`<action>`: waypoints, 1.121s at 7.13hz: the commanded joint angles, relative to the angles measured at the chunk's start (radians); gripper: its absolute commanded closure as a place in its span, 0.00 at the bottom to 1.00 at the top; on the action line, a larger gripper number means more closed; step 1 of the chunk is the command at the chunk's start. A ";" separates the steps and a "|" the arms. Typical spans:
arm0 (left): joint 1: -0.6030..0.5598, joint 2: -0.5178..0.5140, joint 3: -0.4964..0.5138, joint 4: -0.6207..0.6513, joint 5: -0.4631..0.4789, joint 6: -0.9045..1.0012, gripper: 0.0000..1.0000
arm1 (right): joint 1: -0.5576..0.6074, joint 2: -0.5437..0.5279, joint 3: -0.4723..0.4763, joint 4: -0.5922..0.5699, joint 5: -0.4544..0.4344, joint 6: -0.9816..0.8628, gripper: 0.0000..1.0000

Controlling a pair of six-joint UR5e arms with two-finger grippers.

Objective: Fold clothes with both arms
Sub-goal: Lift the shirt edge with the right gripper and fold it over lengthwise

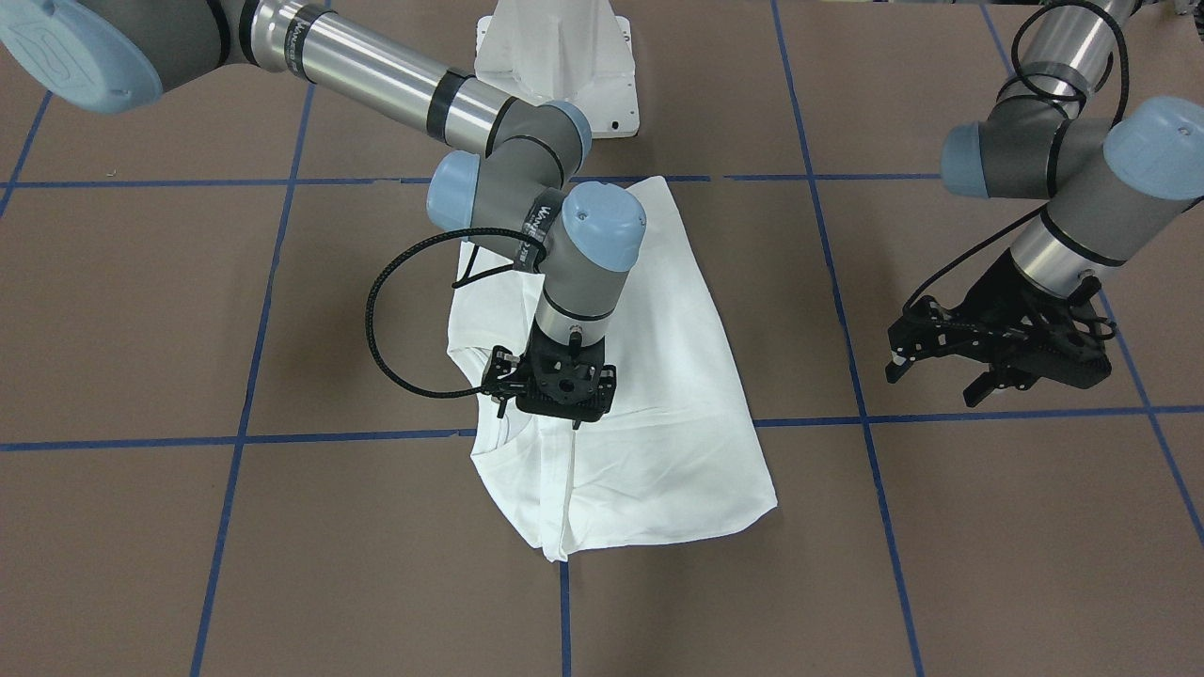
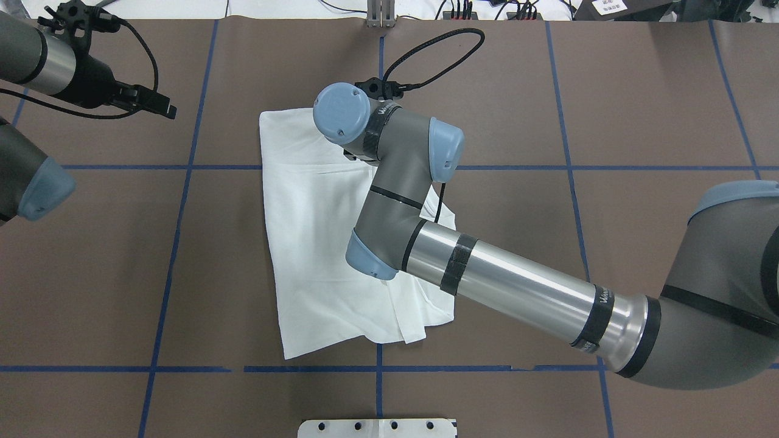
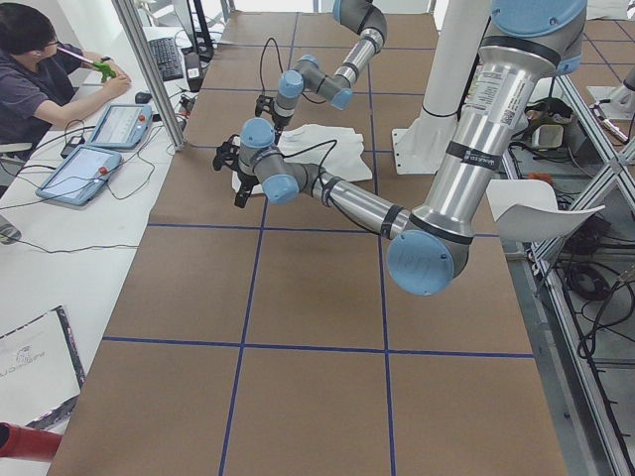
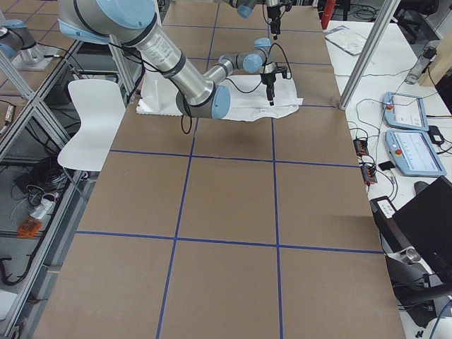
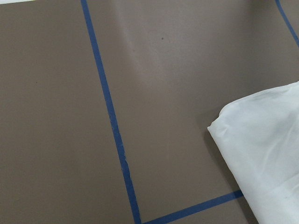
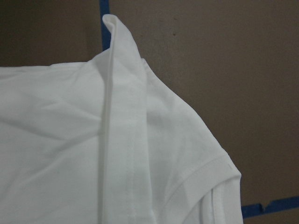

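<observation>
Shirt (image 1: 677, 414) lies folded in a long slanted strip at the middle of the table (image 1: 141, 527), crossing blue tape lines (image 1: 254, 376). Right gripper (image 1: 555, 395) points straight down near the end farthest from the robot; its jaws are open, so they do not pinch cloth. From overhead the right arm (image 2: 517, 286) covers the shirt's middle. Left gripper (image 1: 936, 381) hangs well apart over bare table, jaws spread. White pedestal base (image 1: 555, 66) stands near the shirt's other end. A black cable (image 1: 369, 315) loops beside the right wrist.

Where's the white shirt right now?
In the overhead view the shirt lies mid-table, partly folded, beneath the right arm's claw; the left claw hangs off to its left.
</observation>
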 commanded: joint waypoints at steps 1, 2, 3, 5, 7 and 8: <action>-0.002 -0.001 -0.003 0.000 -0.001 -0.001 0.00 | 0.020 0.008 -0.076 0.104 -0.004 -0.005 0.00; 0.000 0.001 -0.005 0.000 -0.001 -0.001 0.00 | 0.025 0.010 -0.077 0.108 -0.012 -0.005 0.00; 0.000 -0.001 -0.008 0.000 -0.001 -0.001 0.00 | 0.025 0.011 -0.087 0.161 -0.024 -0.002 0.00; 0.000 -0.001 -0.011 0.000 -0.001 -0.001 0.00 | 0.025 0.014 -0.101 0.192 -0.043 0.003 0.00; 0.000 -0.001 -0.011 0.000 -0.001 -0.001 0.00 | 0.025 0.014 -0.124 0.193 -0.056 0.003 0.00; 0.000 0.001 -0.011 0.000 -0.001 -0.001 0.00 | 0.023 0.014 -0.139 0.193 -0.060 0.001 0.00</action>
